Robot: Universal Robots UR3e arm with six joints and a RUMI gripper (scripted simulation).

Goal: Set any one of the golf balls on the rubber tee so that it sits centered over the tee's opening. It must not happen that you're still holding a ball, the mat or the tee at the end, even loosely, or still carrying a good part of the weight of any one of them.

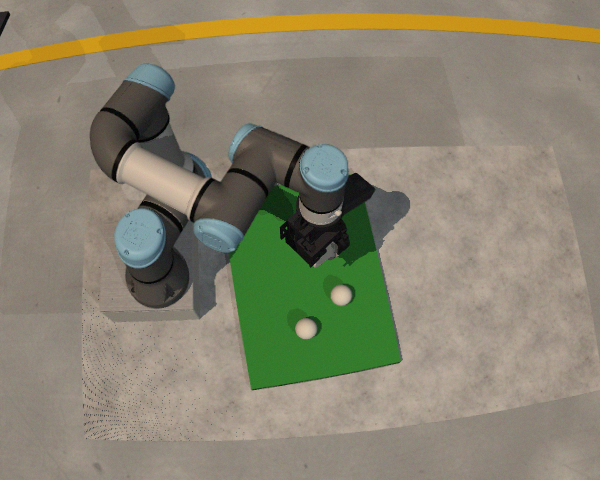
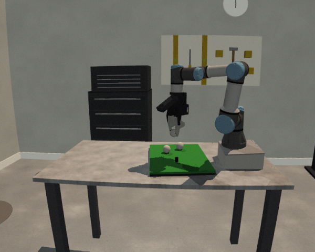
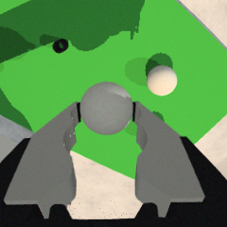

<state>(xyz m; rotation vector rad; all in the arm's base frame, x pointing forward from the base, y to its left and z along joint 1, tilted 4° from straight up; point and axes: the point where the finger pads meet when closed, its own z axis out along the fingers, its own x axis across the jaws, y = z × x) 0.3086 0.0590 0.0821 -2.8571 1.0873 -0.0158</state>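
My gripper [image 3: 107, 103] is shut on a white golf ball [image 3: 105, 108] and holds it well above the green mat [image 1: 310, 289]; the gripper also shows in the side view [image 2: 175, 131]. Two more golf balls lie on the mat [image 1: 341, 295] [image 1: 306, 328], seen in the side view at the mat's far edge [image 2: 179, 145] [image 2: 166, 148]. One of them shows in the wrist view [image 3: 162, 79]. The small black rubber tee [image 2: 176, 159] stands upright near the mat's middle, below and nearer the camera than the gripper. In the wrist view the tee [image 3: 60, 45] is at the upper left, its opening empty.
The arm's base stands on a grey block [image 2: 240, 157] at the table's right. The mat's shadowed part lies under the arm. A black drawer cabinet [image 2: 120, 103] stands behind the table.
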